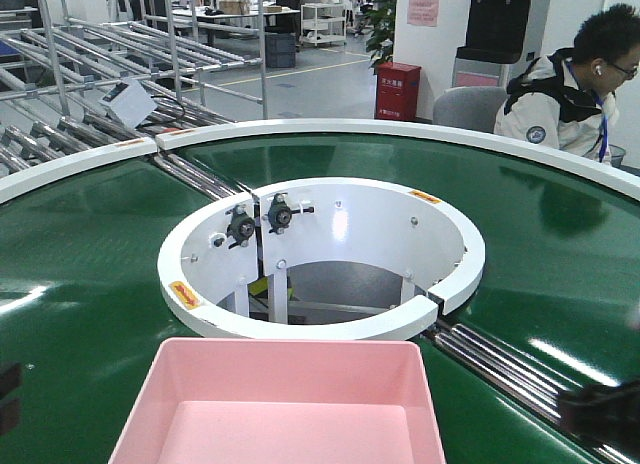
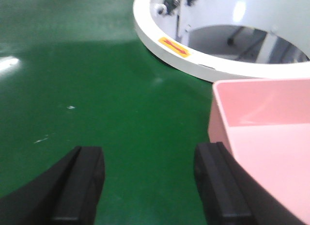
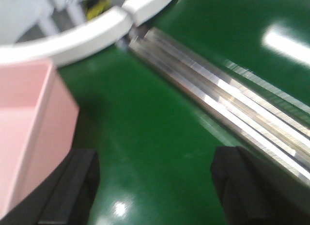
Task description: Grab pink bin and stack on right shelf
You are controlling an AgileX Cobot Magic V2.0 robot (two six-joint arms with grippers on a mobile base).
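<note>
Our left gripper [image 2: 147, 186] hangs spread wide over the green belt [image 2: 97, 89], one black finger [image 2: 215, 186] just beside the left wall of the pink bin [image 2: 261, 113], with nothing between the jaws. Our right gripper [image 3: 155, 191] is likewise spread and holds nothing, one finger [image 3: 72, 186] just beside the bin's right wall, with the steel rollers [image 3: 218, 94] on its other side. We see the bin sitting on the belt, near the white inner ring [image 1: 320, 329].

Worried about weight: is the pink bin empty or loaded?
Empty where visible: the pink bin shows only bare floor; its near end is cropped.
</note>
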